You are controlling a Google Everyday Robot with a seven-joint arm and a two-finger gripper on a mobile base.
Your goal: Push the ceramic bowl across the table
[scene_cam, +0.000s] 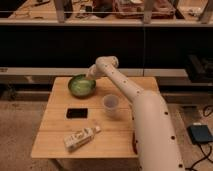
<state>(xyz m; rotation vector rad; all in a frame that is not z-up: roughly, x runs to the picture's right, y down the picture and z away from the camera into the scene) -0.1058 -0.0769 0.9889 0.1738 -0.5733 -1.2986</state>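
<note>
The green bowl [81, 85] sat near the far left corner of the table [52, 131], with the gripper [91, 75] closed tight at its right rim and holding nothing. A plastic cup [111, 105] stood nearer, to the bowl's right. A black slab [77, 113] and a packet [80, 139] lay toward the front edge.

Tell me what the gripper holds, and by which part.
Nothing, it seems: the gripper, jaws shut, sits at the rim of the ceramic bowl.
</note>
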